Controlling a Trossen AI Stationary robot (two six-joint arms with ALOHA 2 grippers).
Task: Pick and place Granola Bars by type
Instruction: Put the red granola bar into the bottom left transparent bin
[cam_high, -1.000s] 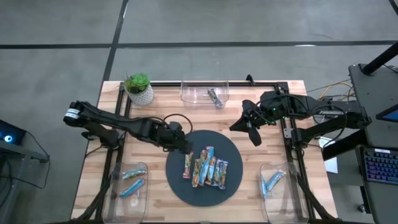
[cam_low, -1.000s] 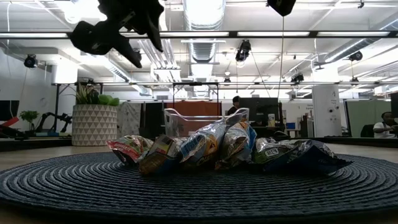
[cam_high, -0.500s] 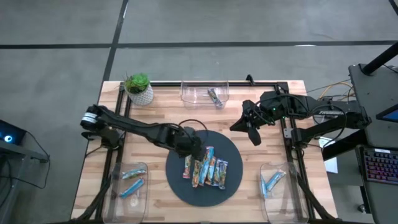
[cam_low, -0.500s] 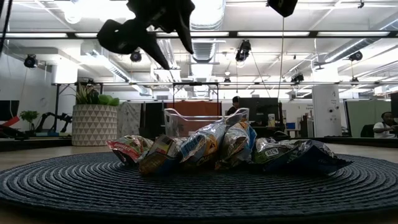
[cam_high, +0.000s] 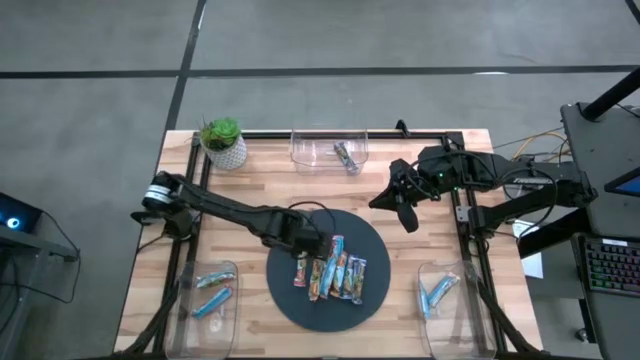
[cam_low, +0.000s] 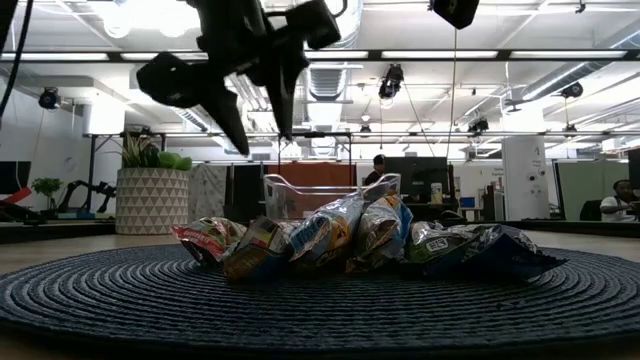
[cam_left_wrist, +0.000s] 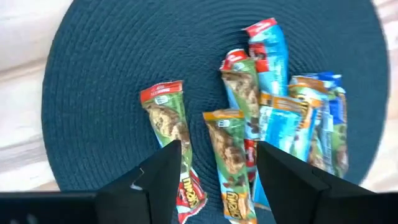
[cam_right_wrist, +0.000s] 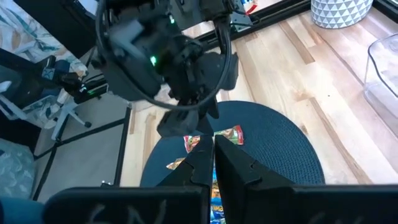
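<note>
The left claw (cam_high: 308, 240) hangs open and empty above the granola bars (cam_high: 330, 268), which lie bunched on the round mat (cam_high: 372, 240) mid-bench; the right claw (cam_high: 403, 212), shut, waits apart.

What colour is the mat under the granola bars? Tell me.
Dark blue, woven mat; clearest in the left wrist view.

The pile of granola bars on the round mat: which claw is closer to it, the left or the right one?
Left. The left claw hangs open just above the pile of granola bars. The right claw waits shut, off the round mat's far right edge.
</note>
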